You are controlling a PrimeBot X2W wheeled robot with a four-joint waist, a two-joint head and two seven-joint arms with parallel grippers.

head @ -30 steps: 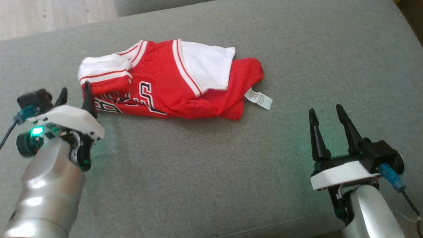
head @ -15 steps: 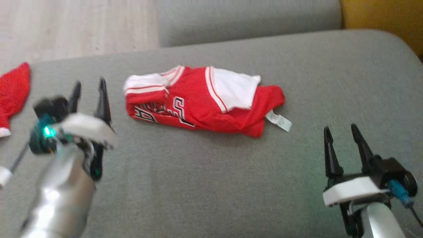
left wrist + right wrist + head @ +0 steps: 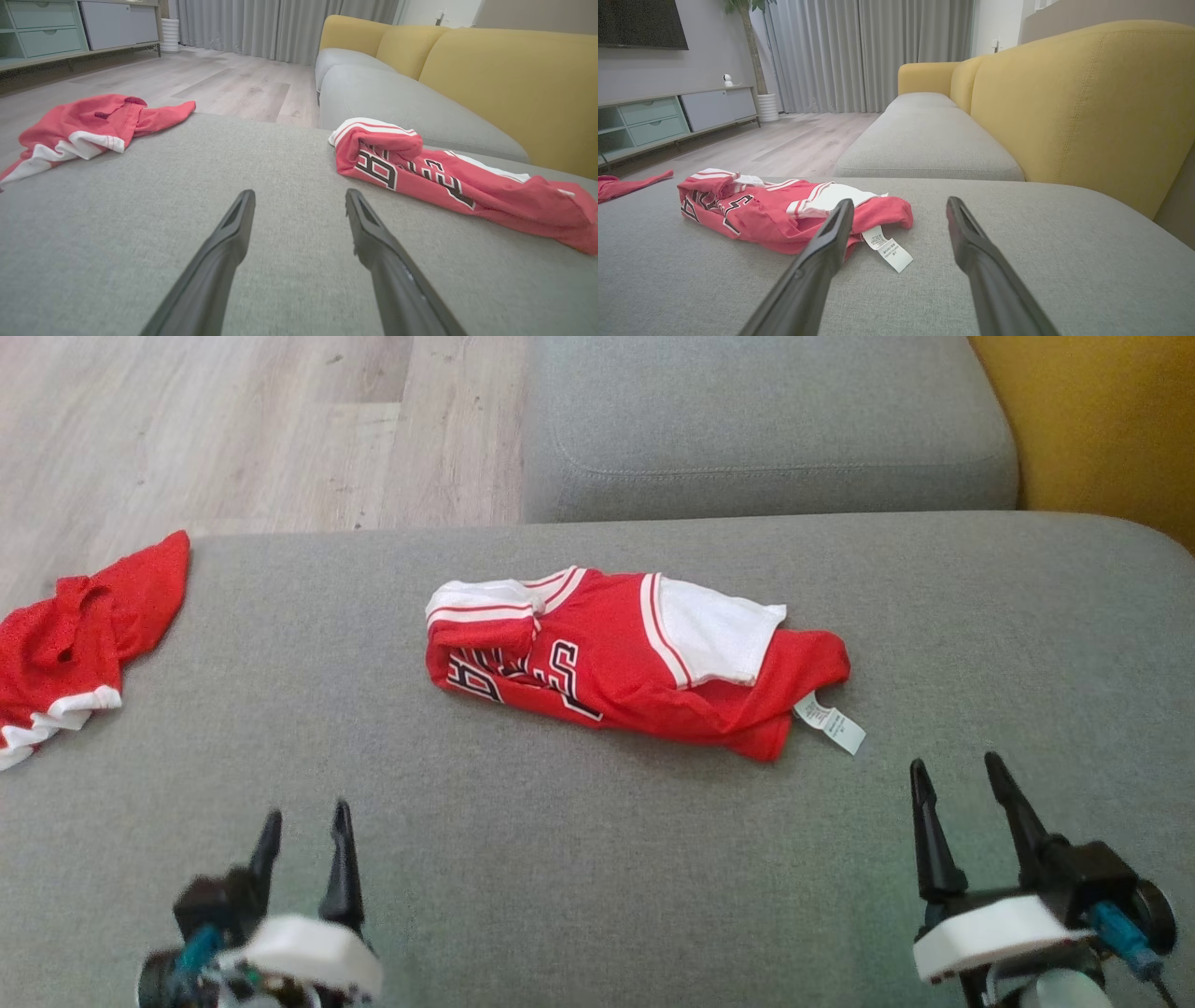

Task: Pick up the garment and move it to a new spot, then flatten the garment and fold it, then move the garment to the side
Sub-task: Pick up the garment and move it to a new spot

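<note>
- One bunched red-and-white garment (image 3: 635, 663) lay mid-cushion on the grey sofa (image 3: 560, 859), long axis running left to right.
- Right gripper (image 3: 956, 765), fingers spread and empty, sat nearer, just short of its tagged end.
- Left gripper (image 3: 307, 810), likewise spread, stood further off.

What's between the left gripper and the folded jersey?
Nothing: bare grey cushion between left gripper and folded jersey, seen in head and left wrist views.

Bare cushion (image 3: 597, 868) lies ahead of the left claw (image 3: 306, 812) and right claw (image 3: 956, 763); the jersey (image 3: 616, 677) sits farther ahead, between them.
</note>
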